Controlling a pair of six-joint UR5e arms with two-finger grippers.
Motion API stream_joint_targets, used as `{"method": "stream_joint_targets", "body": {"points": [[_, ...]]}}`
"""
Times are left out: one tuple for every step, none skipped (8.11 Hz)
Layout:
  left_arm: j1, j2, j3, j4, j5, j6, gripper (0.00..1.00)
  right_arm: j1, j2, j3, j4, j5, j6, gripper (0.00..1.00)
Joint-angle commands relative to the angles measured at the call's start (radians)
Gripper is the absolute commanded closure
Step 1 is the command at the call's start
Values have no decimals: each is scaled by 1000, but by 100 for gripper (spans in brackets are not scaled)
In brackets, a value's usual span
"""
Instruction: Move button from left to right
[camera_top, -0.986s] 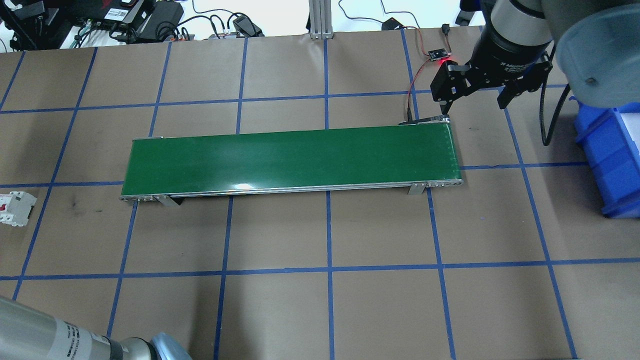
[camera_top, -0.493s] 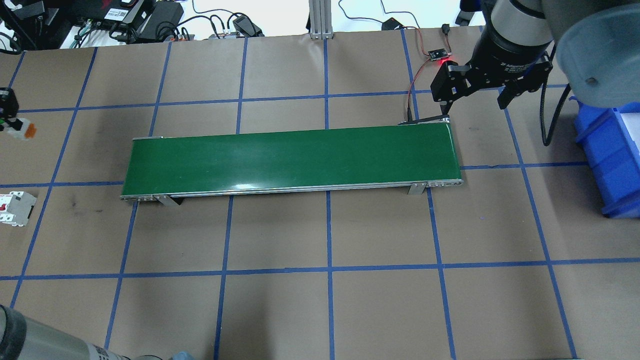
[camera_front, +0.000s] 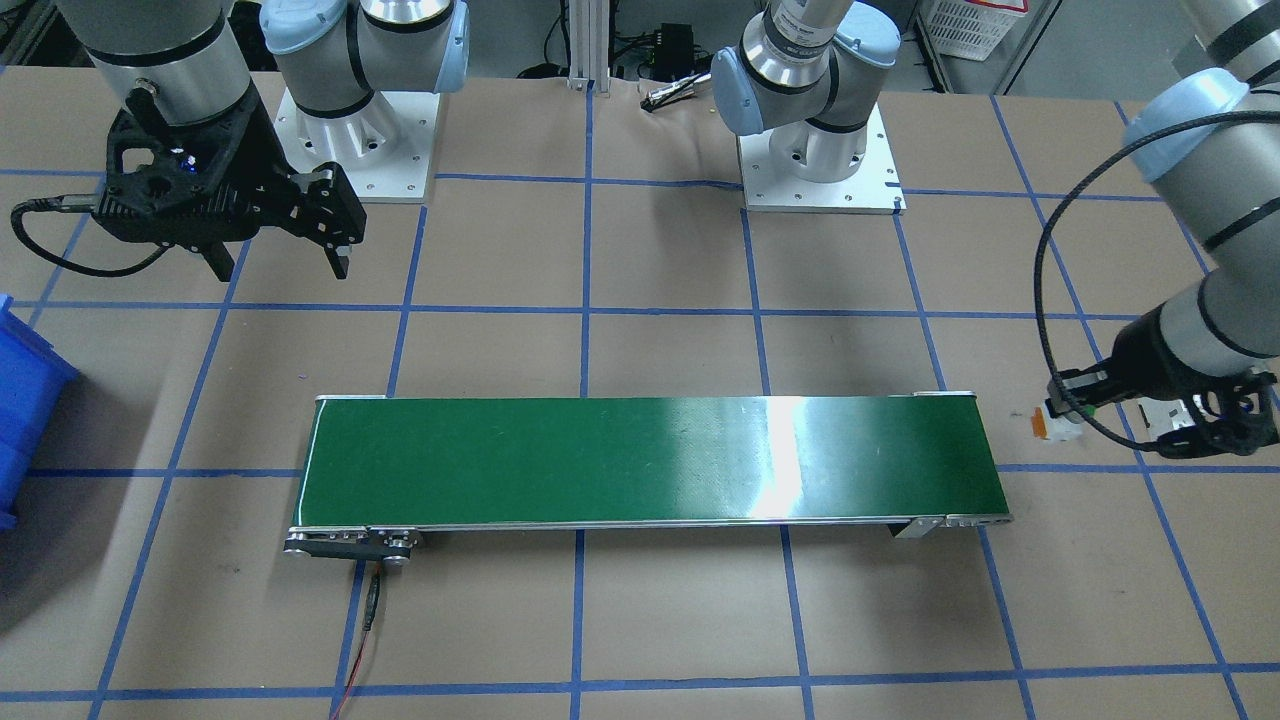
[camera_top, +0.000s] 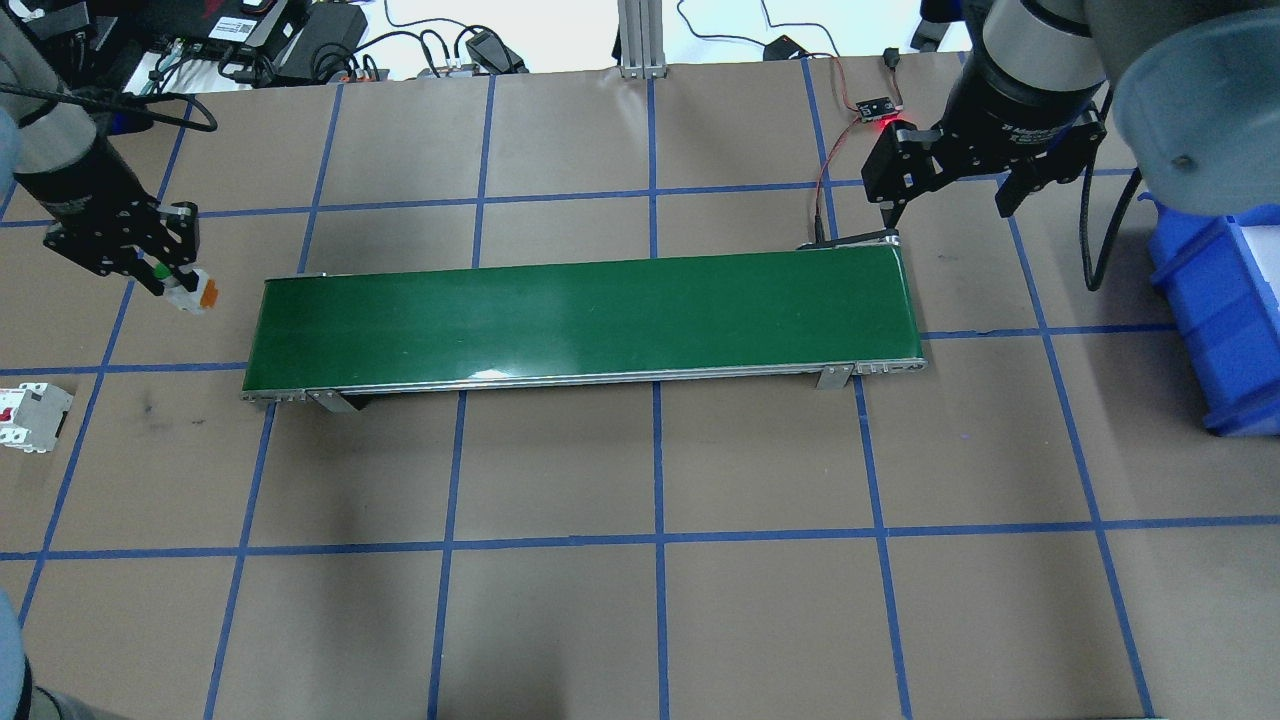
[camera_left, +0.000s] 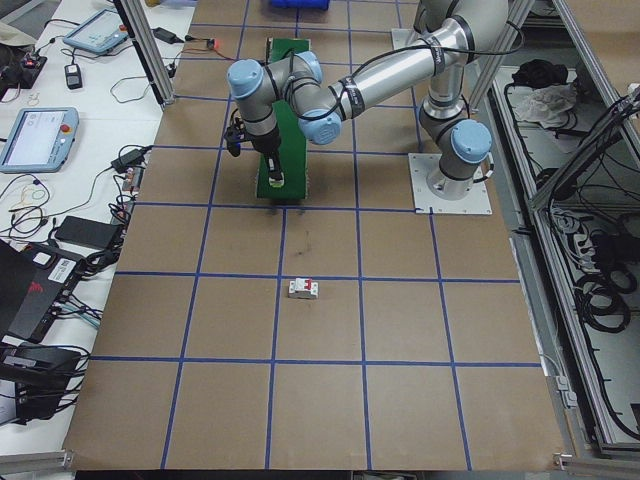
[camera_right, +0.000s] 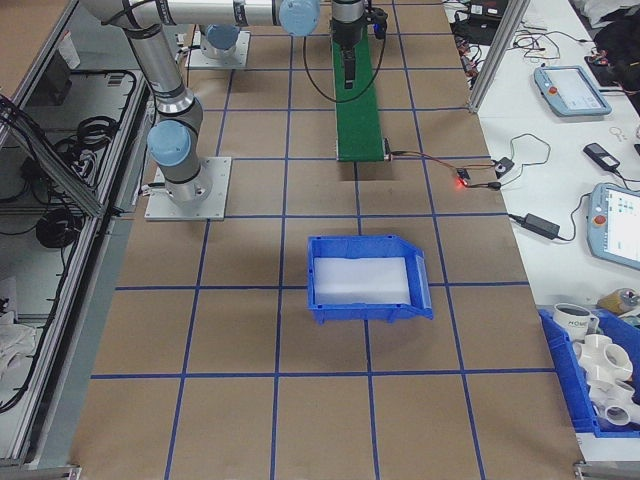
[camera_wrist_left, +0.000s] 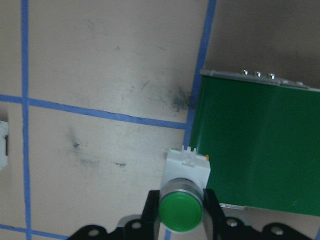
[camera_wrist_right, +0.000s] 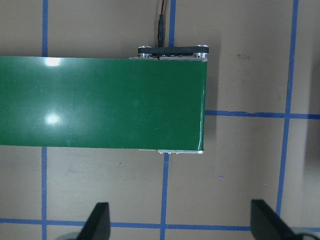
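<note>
Beside conveyor (camera_top: 580, 320) left end: left gripper (camera_top: 165, 272) fingers pinching button (camera_top: 190, 291) above worktop; right gripper (camera_top: 950, 200) fingers spread

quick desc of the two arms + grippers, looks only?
Both arms: silver tubes, pale blue joint caps, white square base plates. The left gripper and right gripper are black, two jaws each, on black wrist mounts; white lettering on the right wrist. A black cable loops along each forearm.

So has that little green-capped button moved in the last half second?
Yes. Held in the left gripper, the button has travelled rightward in the overhead view, from the picture's left edge to just short of the green conveyor belt.
</note>
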Motion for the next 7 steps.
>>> {"method": "stream_joint_targets", "body": {"points": [[-61,37,-118,42,0,-105,100,1,0,0,-2,0,1,0],[-69,34,-116,49,-2,-140,100,1,0,0,-2,1,1,0],[-98,32,-116,50,-5,-192,100,1,0,2,-2,1,1,0],[-125,17,-115,62,-2,-219,100,1,0,2,-2,0,1,0],[-133,1,-119,129,-6,-221,100,1,0,2,-2,1,1,0],[-136,-14,-122,143,-6,-215,100,1,0,2,-2,0,1,0],[-136,-26,-116,151,-3,-201,100,1,0,2,-2,1,1,0]]}}
